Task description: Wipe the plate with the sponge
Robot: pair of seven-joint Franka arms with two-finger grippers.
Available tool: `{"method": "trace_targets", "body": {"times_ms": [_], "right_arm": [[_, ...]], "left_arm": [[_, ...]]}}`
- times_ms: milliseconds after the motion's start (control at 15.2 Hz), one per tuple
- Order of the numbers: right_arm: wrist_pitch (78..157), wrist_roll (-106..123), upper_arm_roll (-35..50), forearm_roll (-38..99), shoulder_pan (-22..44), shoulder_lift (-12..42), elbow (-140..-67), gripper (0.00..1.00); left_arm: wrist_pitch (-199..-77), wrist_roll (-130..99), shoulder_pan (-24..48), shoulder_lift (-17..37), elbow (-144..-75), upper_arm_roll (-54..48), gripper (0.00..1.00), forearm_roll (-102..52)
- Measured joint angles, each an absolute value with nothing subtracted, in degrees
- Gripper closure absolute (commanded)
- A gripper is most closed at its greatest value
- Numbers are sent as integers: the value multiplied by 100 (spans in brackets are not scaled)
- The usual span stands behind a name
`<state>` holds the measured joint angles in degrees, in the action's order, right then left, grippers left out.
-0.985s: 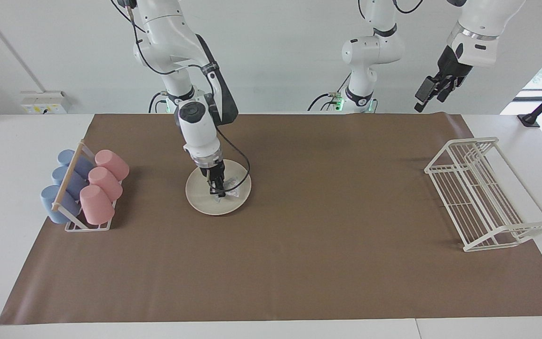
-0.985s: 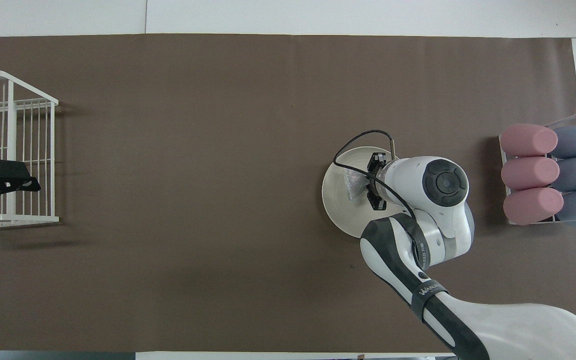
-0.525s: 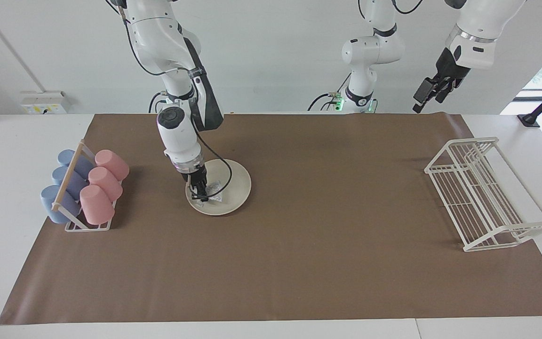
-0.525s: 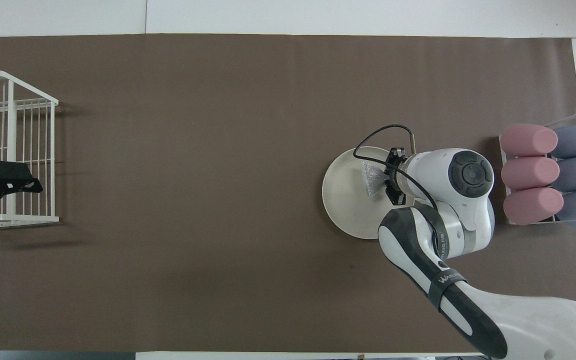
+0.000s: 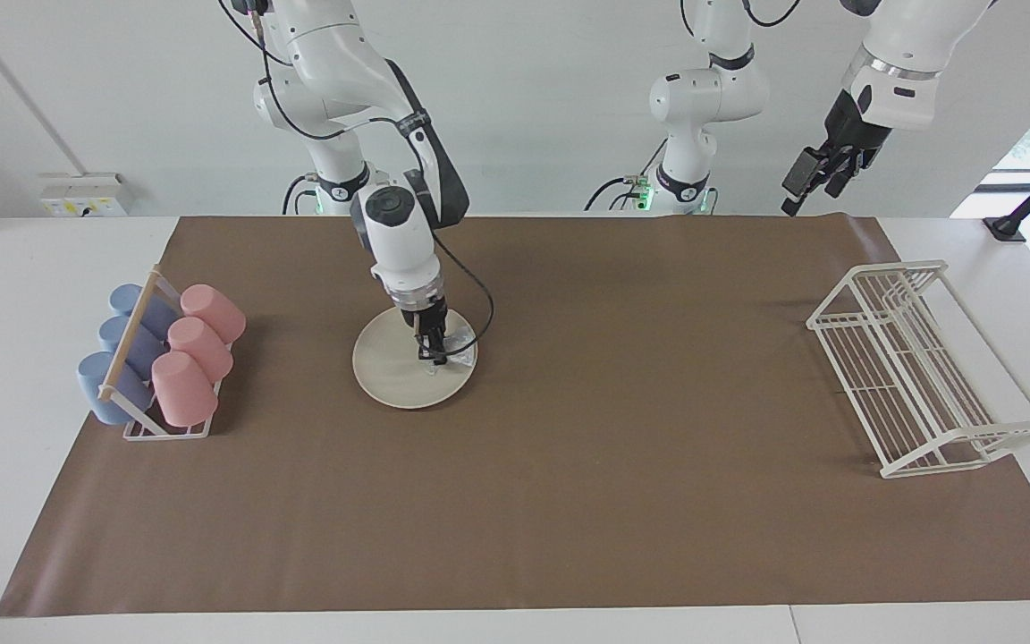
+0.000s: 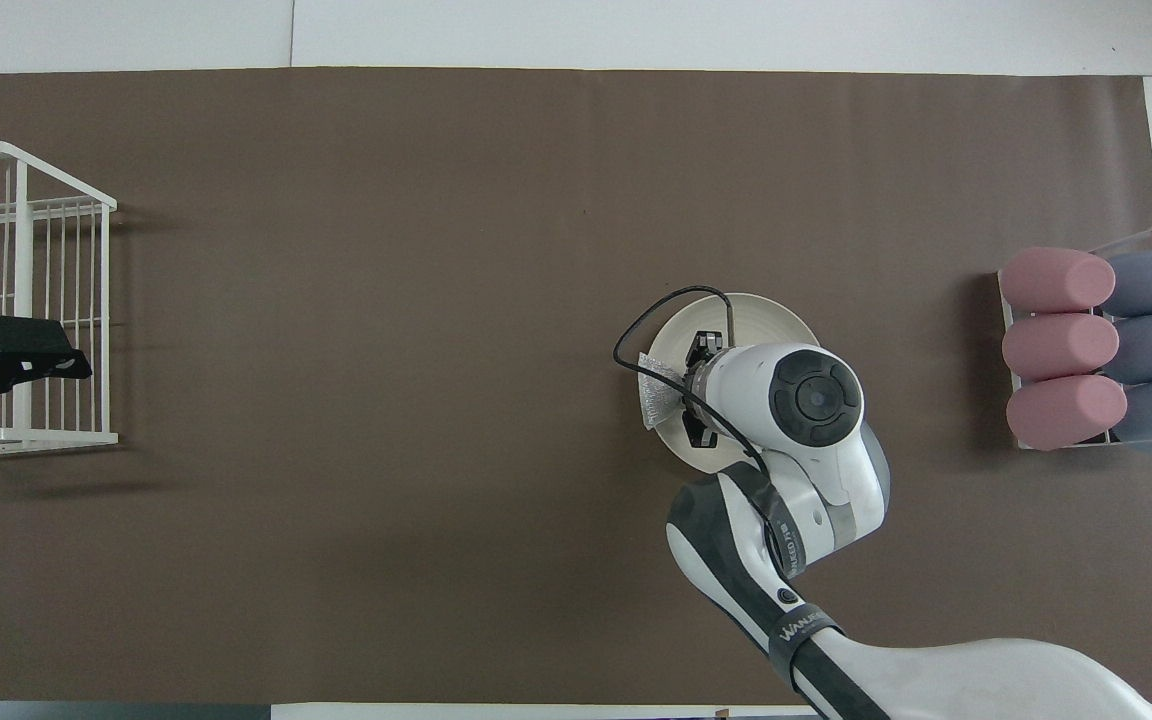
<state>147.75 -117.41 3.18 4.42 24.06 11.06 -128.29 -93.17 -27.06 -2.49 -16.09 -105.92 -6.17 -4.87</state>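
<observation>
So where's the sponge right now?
The sponge lies on the plate, at its rim toward the left arm's end of the table, pinched in the right gripper.

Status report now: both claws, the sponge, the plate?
Right claw shut on sponge, pressing it at plate edge. Left claw open, raised, waiting. Nothing blocks.

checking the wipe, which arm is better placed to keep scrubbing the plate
Right. The right gripper is shut on the small silvery-grey mesh sponge, pressing it onto the round cream-white plate. The left gripper waits in the air, open and empty.

Silvery sponge [image 5: 454,351] on cream plate [image 5: 390,371]
</observation>
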Motion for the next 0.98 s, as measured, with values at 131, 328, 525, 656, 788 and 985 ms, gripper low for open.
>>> {"method": "trace_targets", "body": {"times_ms": [131,328,525,656,788,985], "right_arm": [[14775,-11876,320,442,2529,1110,-12827,100],[14429,-11880,295,442,2508,1116,-12643,100],[13420,-11887,255,442,2500,1114,-11904,100],[12779,-11907,252,442,2501,1111,-11327,100],[12256,-12039,259,436,2517,1110,-10853,100],[11479,-12434,282,334,2749,1178,-10141,100]], "left_arm": [[-9328,-2706,-248,-1609,-10592,-617,0,-488],[-9334,-2706,-248,-1609,-10592,-618,0,-488],[-9333,-2715,-249,-1610,-10596,-612,0,-488],[-9332,-2716,-252,-1610,-10607,-596,0,-488],[-9316,-2717,-253,-1611,-10614,-589,0,-488],[-9165,-2717,-249,-1637,-10647,-606,0,-581]]}}
